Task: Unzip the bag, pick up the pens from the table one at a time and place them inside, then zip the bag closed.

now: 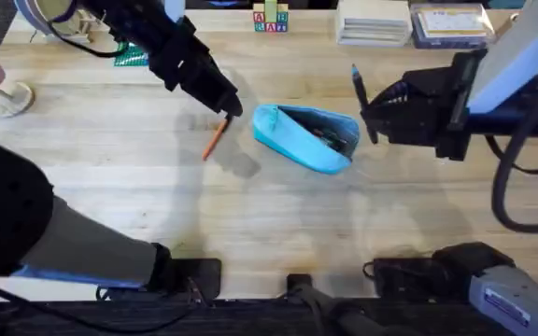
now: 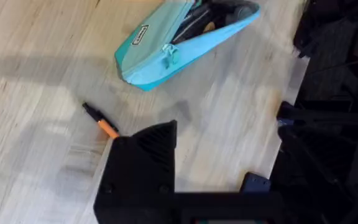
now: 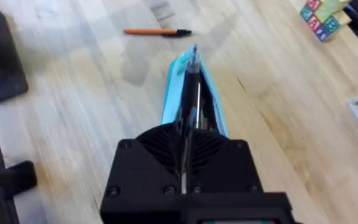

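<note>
The right gripper sits close to its camera, fingers pinched tight on a thin dark pen. The pen sits crosswise in the gripper, and its tip hangs beside the blue bag. The bag lies open in the middle of the table, its long side crosswise to the pen, so I think a short push forward drops it in. The orange pen lies on the wood just under the left gripper. Its fingers stand wide open.
</note>
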Controlling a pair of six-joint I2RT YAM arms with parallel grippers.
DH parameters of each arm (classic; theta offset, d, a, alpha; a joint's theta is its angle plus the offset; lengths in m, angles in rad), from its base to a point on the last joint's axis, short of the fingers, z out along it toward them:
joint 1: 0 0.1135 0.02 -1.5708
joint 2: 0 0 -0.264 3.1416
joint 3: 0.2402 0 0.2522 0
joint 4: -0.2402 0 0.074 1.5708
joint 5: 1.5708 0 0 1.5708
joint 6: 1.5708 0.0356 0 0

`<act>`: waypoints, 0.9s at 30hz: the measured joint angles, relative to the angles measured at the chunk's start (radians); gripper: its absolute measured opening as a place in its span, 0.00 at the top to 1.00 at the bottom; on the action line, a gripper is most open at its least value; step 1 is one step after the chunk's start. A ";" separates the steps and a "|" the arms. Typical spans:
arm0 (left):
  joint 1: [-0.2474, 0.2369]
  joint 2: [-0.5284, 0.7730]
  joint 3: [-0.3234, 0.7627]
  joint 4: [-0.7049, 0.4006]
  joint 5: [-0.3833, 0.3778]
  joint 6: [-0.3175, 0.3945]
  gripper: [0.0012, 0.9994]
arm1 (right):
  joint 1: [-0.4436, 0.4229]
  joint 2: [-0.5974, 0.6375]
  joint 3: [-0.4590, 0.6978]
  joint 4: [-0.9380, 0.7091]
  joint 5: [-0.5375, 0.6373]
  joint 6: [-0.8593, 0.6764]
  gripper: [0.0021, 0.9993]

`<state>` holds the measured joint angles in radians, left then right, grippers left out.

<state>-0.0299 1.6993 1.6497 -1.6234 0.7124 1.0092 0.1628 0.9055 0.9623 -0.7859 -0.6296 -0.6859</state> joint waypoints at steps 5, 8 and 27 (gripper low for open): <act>0.000 0.000 0.000 0.000 0.000 0.000 0.01 | 0.032 0.074 0.001 0.001 0.000 -0.049 0.97; 0.000 0.000 0.000 0.000 0.000 0.000 0.00 | 0.043 0.126 0.001 0.007 0.000 -0.058 0.97; 0.000 0.000 0.000 0.000 0.000 0.000 0.00 | 0.088 0.370 0.001 0.157 0.039 -0.075 0.97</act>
<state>-0.0299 1.6993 1.6497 -1.6234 0.7124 1.0088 0.2504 1.2757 0.9630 -0.6285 -0.5904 -0.7609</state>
